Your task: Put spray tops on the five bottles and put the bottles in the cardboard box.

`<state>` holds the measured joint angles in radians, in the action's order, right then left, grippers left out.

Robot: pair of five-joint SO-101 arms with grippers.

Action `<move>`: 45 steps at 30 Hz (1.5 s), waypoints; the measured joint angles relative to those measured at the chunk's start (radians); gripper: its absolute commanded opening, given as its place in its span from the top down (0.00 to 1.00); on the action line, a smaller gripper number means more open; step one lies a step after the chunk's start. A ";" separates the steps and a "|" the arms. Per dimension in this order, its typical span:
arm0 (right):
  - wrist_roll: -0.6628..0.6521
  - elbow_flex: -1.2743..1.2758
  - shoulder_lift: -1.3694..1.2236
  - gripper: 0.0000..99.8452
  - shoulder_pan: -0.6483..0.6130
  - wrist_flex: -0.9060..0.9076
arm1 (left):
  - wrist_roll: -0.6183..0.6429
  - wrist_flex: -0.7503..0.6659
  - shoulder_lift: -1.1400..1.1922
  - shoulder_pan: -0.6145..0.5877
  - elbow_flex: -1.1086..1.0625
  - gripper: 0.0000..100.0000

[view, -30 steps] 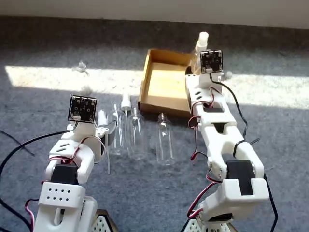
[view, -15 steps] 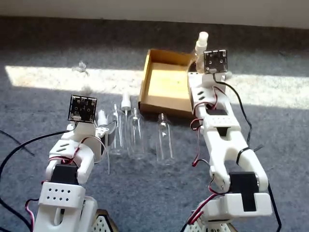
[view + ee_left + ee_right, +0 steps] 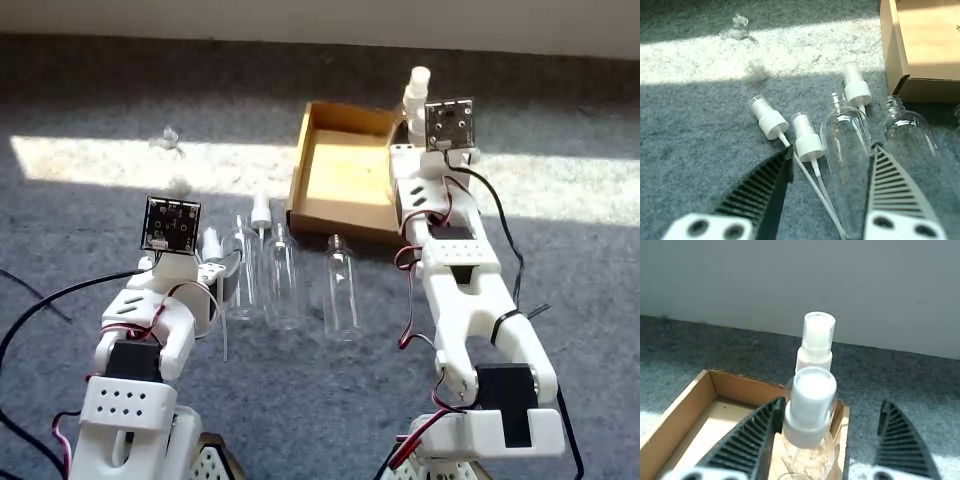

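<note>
Two clear bottles with white spray tops stand upright at the far right corner of the cardboard box (image 3: 345, 170), one nearer (image 3: 810, 405) and one behind it (image 3: 816, 340). My right gripper (image 3: 832, 404) is open, and the nearer bottle sits between its fingers, close to one of them. Three uncapped bottles lie on the carpet in front of the box, two of them (image 3: 847, 135) (image 3: 905, 130) in the left wrist view. Loose spray tops (image 3: 767, 117) (image 3: 807, 137) (image 3: 856, 85) lie beside them. My left gripper (image 3: 831, 149) hangs open just above the tops and one bottle.
Grey carpet lies all around, with a sunlit band across the back. A small clear cap (image 3: 168, 138) lies far left of the box. The third uncapped bottle (image 3: 340, 285) lies between the two arms. A wall runs behind the box.
My right arm has risen a little, by the capped bottles at the box's corner. The left arm has not moved.
</note>
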<state>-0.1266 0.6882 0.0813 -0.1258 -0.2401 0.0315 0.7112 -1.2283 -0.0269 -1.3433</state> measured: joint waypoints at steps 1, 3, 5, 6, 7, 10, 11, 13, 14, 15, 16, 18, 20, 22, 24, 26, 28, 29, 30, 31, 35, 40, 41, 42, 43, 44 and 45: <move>0.000 0.000 0.000 0.75 0.000 0.000 | 0.000 0.000 0.000 0.000 0.000 0.77; 0.000 0.000 0.000 0.75 0.000 0.000 | 0.000 0.000 0.000 0.000 0.000 0.77; 0.000 0.002 0.018 0.75 0.000 0.000 | 0.000 0.000 0.000 0.000 0.000 0.77; 0.000 0.002 0.037 0.75 0.000 0.000 | 0.000 0.000 0.000 0.000 0.000 0.77; 0.000 0.002 0.060 0.75 0.000 0.006 | 0.000 0.000 0.000 0.000 0.000 0.77; 0.000 0.002 0.147 0.75 0.000 0.097 | 0.000 0.000 0.000 0.000 0.000 0.77; 0.000 0.002 0.176 0.75 0.000 0.130 | 0.000 0.000 0.000 0.000 0.000 0.77; 0.000 0.002 0.245 0.75 0.000 0.192 | 0.000 0.000 0.000 0.000 0.000 0.77; 0.000 0.002 0.281 0.75 0.000 0.218 | 0.000 0.000 0.000 0.000 0.000 0.77; 0.000 0.002 0.316 0.75 0.000 0.242 | 0.000 0.000 0.000 0.000 0.000 0.77; 0.000 0.002 0.353 0.75 0.000 0.269 | 0.000 0.000 0.000 0.000 0.000 0.77; 0.000 0.002 0.423 0.75 0.000 0.334 | 0.000 0.000 0.000 0.000 0.000 0.77; 0.000 0.002 0.486 0.75 -0.002 0.422 | 0.000 0.000 0.000 0.000 0.000 0.77; 0.000 0.002 0.542 0.75 -0.026 0.531 | 0.000 0.000 0.000 0.000 0.000 0.77; 0.000 0.002 0.585 0.75 -0.069 0.641 | 0.000 0.000 0.000 0.000 0.000 0.77; 0.000 0.002 0.621 0.75 -0.112 0.747 | 0.000 0.000 0.000 0.000 0.000 0.77; 0.000 0.002 0.651 0.75 -0.164 0.855 | 0.000 0.000 0.000 -0.023 0.000 0.77; 0.000 0.002 0.658 0.75 -0.193 0.914 | 0.000 0.000 0.000 -0.040 0.000 0.77; 0.000 0.002 0.664 0.75 -0.229 0.979 | 0.000 0.000 0.000 -0.057 0.000 0.77; 0.000 0.002 0.666 0.75 -0.270 1.042 | 0.000 0.000 0.000 -0.072 0.000 0.77; 0.000 0.002 0.666 0.75 -0.437 1.200 | 0.000 -0.029 0.000 -0.107 0.000 0.77; 0.107 0.002 0.554 0.75 -0.476 1.257 | 0.000 -0.031 0.000 -0.109 0.000 0.77; 0.126 0.002 0.520 0.75 -0.465 1.260 | 0.000 -0.031 0.000 -0.109 0.000 0.77; 0.143 0.002 0.486 0.75 -0.454 1.261 | 0.000 -0.031 0.000 -0.109 0.000 0.77; 0.158 0.002 0.451 0.75 -0.443 1.266 | 0.000 -0.031 0.000 -0.109 0.000 0.77; 0.173 -0.005 0.416 0.75 -0.436 1.272 | 0.000 -0.031 0.000 -0.109 0.000 0.77; 0.187 -0.012 0.382 0.75 -0.431 1.283 | 0.000 -0.031 0.000 -0.109 0.000 0.77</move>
<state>0.0606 0.6759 0.4634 -0.5570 1.0426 0.0315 0.6805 -1.2283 -0.1358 -1.3433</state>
